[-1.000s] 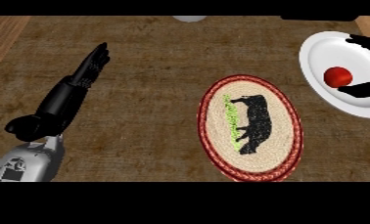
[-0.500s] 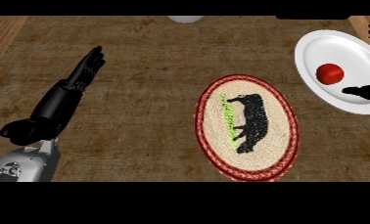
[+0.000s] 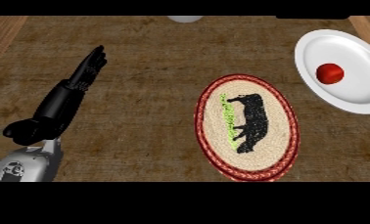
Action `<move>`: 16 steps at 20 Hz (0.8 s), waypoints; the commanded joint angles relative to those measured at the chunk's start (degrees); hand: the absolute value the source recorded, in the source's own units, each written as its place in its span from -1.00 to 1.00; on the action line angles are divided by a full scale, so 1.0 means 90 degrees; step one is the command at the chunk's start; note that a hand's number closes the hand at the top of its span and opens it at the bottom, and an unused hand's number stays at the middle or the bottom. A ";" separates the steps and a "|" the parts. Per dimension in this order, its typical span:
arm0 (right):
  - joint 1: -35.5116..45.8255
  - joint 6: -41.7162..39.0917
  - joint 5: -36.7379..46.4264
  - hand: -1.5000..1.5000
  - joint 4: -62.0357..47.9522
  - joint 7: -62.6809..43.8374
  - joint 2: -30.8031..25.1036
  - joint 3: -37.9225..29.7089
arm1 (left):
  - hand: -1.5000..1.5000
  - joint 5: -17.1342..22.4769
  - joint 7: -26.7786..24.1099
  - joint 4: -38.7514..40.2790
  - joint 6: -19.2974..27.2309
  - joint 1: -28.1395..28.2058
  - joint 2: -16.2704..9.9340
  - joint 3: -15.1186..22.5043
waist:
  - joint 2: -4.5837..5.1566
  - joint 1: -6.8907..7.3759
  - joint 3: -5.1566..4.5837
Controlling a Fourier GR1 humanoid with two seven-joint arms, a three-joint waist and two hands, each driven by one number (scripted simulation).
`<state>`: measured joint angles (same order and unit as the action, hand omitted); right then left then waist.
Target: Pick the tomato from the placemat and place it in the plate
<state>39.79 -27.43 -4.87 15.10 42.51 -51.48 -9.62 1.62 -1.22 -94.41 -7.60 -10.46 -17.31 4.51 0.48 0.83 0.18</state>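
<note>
Tomato sits red and round inside the white plate at the right edge of the wooden tabletop, a little left of the plate's middle. Well to its left, near the centre, lies the oval placemat, red-rimmed with a black animal figure on a tan field; nothing rests on it. The left hand shows at the left side, fingers straight and pointing up the view, released and holding nothing, apart from the placemat. A pale rounded object peeks in at the top edge.
</note>
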 commanded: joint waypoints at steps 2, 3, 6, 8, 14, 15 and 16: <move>-0.0227 -0.1429 -0.0309 -1.00 -0.0239 0.0562 -0.0535 -0.0314 | 0.00 0.0026 -0.0089 -0.0151 -0.0060 0.0245 -0.0003 -0.0043 | 0.0013 0.0076 0.0009; -0.0554 -0.1728 -0.0281 -1.00 -0.0146 0.0802 -0.0712 -0.0267 | 0.00 0.0038 -0.0151 -0.0041 -0.0141 0.0131 -0.0121 -0.0142 | 0.0009 -0.0010 0.0011; -0.0640 -0.1869 -0.0303 -1.00 -0.0041 0.0834 -0.0889 -0.0284 | 0.00 0.0081 -0.0044 -0.0097 -0.0158 0.0150 -0.0065 -0.0104 | 0.0023 0.0022 0.0024; -0.0637 -0.2001 -0.0343 -1.00 -0.0033 0.0620 -0.0995 -0.0296 | 0.00 -0.0034 -0.0059 -0.0096 -0.0099 0.0228 0.0046 0.0038 | 0.0026 0.0054 0.0024; -0.0931 -0.2027 -0.0413 -1.00 0.0207 0.0682 -0.1243 -0.0324 | 0.00 0.0052 0.0170 -0.0326 -0.0162 0.0076 -0.0093 -0.0102 | 0.0029 0.0091 0.0042; -0.1013 -0.2097 -0.0400 -1.00 0.0352 0.0804 -0.1144 -0.0269 | 0.00 -0.0087 0.0087 -0.0104 -0.0056 -0.0019 0.0056 0.0007 | 0.0033 -0.0011 0.0034; -0.1044 -0.2344 -0.0490 -1.00 0.0383 0.0715 -0.1296 -0.0312 | 0.00 0.0095 -0.0209 0.0095 -0.0255 0.0098 -0.0161 -0.0288 | 0.0025 -0.0027 0.0021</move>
<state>32.01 -34.78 -8.53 18.48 40.02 -61.53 -12.12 1.90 -1.42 -95.33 -8.92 -9.76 -17.95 3.25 0.69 0.94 0.45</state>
